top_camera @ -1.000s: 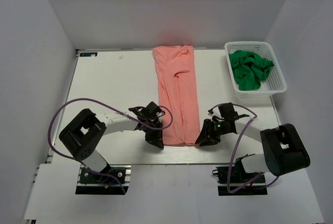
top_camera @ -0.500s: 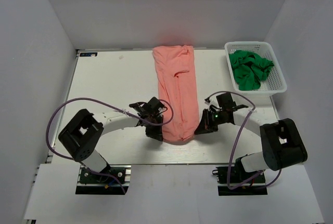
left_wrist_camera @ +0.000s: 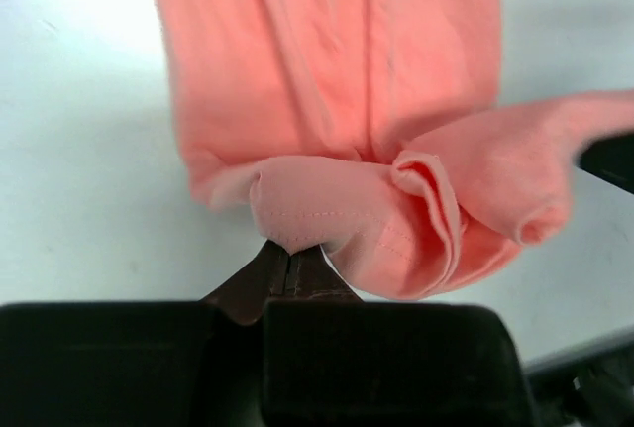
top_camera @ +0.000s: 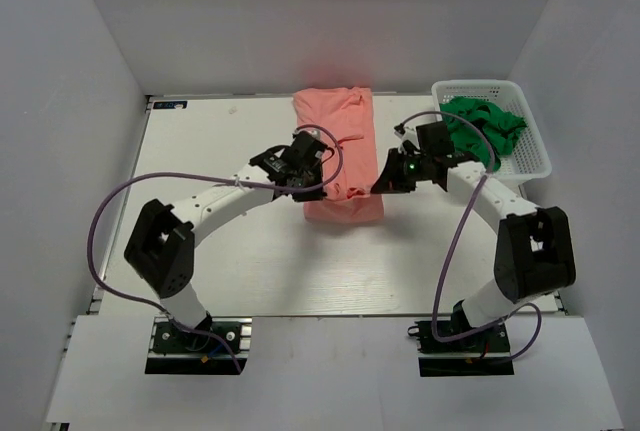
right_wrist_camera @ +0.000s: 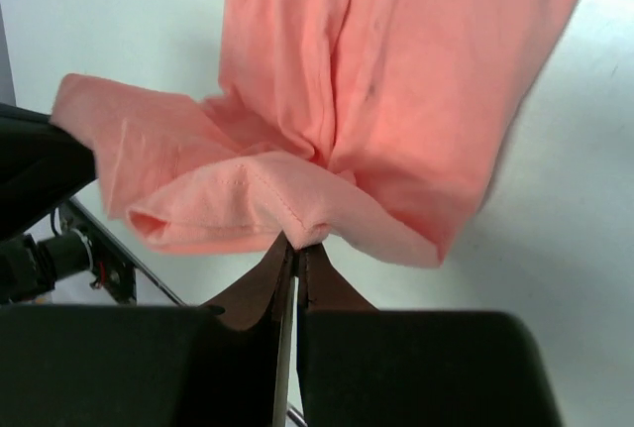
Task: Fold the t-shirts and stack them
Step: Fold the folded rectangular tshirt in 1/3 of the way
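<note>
A salmon-pink t-shirt (top_camera: 338,141) lies as a long strip down the middle of the table, its near end lifted and doubled back over itself. My left gripper (top_camera: 315,188) is shut on the left corner of that hem (left_wrist_camera: 287,234). My right gripper (top_camera: 380,184) is shut on the right corner of the hem (right_wrist_camera: 302,231). Both hold the cloth above the strip's middle, and the fold sags between them (top_camera: 345,209). A bright green t-shirt (top_camera: 482,133) lies crumpled in the basket at the back right.
The white lattice basket (top_camera: 530,166) stands at the table's back right corner, just behind my right arm. The white tabletop (top_camera: 220,151) is bordered by grey walls on three sides. Purple cables loop off both arms.
Both grippers closed on the shirt's near hem corners and carried them away from the bases toward the shirt's middle, doubling the near half over.
</note>
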### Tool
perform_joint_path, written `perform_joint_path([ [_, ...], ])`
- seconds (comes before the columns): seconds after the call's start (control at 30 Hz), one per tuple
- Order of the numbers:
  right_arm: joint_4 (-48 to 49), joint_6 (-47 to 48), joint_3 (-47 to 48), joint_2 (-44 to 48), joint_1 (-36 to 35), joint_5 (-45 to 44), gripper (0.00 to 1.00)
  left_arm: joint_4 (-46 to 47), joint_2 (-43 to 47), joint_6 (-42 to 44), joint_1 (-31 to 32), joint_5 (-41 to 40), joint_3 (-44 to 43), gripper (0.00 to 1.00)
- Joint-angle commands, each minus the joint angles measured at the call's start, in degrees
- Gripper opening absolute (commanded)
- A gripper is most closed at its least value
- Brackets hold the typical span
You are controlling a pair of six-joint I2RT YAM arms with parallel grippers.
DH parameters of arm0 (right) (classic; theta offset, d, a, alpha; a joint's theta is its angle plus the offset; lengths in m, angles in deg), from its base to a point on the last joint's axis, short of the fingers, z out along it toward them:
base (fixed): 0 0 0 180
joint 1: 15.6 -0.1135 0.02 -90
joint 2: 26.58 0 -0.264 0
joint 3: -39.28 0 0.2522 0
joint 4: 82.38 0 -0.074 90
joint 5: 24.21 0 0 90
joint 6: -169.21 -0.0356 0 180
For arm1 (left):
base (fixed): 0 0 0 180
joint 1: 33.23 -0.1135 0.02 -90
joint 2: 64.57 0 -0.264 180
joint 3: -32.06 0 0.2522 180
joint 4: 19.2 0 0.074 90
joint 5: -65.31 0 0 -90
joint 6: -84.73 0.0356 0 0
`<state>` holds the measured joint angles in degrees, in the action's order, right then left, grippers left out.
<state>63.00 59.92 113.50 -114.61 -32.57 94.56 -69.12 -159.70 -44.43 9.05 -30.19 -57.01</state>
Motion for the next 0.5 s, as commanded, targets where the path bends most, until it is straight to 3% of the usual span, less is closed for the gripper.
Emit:
perform_joint_path([
  [0.0, -0.7, 0.4, 7.4, -3.4, 0.8, -0.9, 0.0, -3.0, -2.9, 2.0, -2.7, -5.8, -5.9, 0.0],
  [0.17, 1.0, -0.2, 13.1, -7.7, 1.3, -1.3, 0.0, -2.1, -8.0, 3.6, -5.9, -7.6, -11.9, 0.0],
  [0.47, 0.0, 0.0, 24.9, -17.0, 2.6, -0.4, 0.0, 1.6, -13.8, 6.8, -10.0, -2.5, -18.3, 0.0],
])
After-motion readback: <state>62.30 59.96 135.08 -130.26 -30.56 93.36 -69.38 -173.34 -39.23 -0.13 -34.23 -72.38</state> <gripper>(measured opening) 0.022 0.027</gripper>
